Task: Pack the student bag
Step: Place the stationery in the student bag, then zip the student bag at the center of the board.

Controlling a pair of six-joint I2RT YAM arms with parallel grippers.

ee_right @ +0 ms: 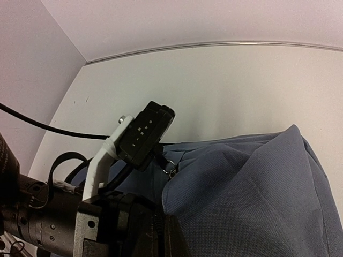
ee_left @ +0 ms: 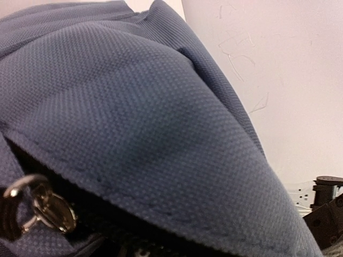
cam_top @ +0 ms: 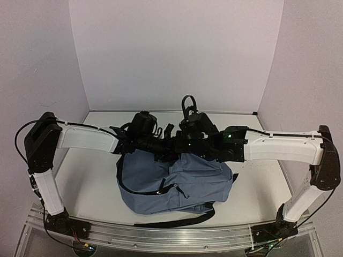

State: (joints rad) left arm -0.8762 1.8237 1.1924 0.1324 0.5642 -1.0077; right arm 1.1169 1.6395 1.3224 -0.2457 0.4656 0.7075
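Bag: the student bag (cam_top: 177, 184), a large, soft slate-blue fabric backpack with black straps, lies slumped mid-tabletop (cam_top: 91, 182) between the two arms. Its far edge is under both wrists.
Left pincer: the left pincer (cam_top: 156, 145) is at the bag's far edge. Its wrist view is filled with blue weave and shows no fingers, so you cannot tell whether it stands open or grips cloth.
Right pincer: the right pincer (cam_top: 179, 145) is closed, just beside the left one at the same edge. You cannot tell whether a fold of fabric is caught in it.
Zipper: a small silver metal zipper pull (ee_left: 32, 209) hangs at a dark seam close under the left wrist camera. The black zipper track (cam_top: 174, 186) curves across the upper panel.
Handling: expect the bag to be limp — it will probably sag, fold and drag rather than lift as one piece. The matte weave looks grippy enough, and nothing about it appears fragile.
Where to hold: pinch the doubled cloth at the seam beside the zipper, or take the pull ring. The black webbing strap (cam_top: 177, 219) trailing along the near side also looks firm. Avoid the flat panels, where the fingers would find no fold.
Risk: if you pull with one pincer alone, the whole bag will likely slide across the tabletop — brace it with the other.
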